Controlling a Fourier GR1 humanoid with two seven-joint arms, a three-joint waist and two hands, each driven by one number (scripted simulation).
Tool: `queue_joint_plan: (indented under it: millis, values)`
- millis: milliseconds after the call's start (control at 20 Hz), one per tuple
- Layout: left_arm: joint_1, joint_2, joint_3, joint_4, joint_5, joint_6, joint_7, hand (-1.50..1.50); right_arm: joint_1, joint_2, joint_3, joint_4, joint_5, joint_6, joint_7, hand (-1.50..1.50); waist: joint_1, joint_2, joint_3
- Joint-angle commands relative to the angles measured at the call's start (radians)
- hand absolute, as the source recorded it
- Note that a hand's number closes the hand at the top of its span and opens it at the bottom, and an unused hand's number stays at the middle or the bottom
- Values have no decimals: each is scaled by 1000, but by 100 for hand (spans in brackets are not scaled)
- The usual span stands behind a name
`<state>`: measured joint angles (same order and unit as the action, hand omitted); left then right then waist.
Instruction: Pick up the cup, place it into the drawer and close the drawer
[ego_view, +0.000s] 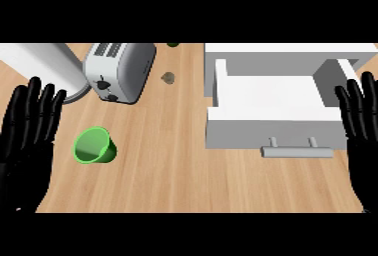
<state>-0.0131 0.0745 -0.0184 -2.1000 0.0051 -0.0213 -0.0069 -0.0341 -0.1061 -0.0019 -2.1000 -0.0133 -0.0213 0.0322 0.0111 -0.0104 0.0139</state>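
Both black hands, left hand (29, 125) and right hand (362, 120), rest with fingers straight and holding nothing, flanking the pulled-out white drawer (269, 130), likely awaiting the pick, while the glossy green tapered cup (94, 145) stands upright on the wood-grain counter (184, 180), well left of the drawer.

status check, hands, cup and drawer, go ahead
Left hand, right hand open, empty. Green cup upright, counter left. Drawer open, nothing between.

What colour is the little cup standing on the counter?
The cup is bright green, inside and out. It shows best in the head view, the only one given.
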Motion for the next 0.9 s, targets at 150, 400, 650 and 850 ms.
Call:
queue_joint_plan:
  millis: [150, 400, 650, 850]
  values:
    - [16, 101, 97, 29, 208, -184, -31, -150, 0, 30, 5, 29, 46, -28, -51, -150, -9, 11, -14]
    - [171, 63, 107, 46, 426, -247, 45, -150, 62, -53, -13, 14, 17, 61, -2, -150, -4, 10, -15]
    - [147, 104, 200, 216, 494, -340, -11, -150, -1, -59, -24, 20, 24, 67, 38, -150, -10, 11, -15]
    - [144, 99, 227, 277, 449, -359, -46, -150, 55, -6, 32, 47, 72, 68, -35, -150, -10, 10, -14]
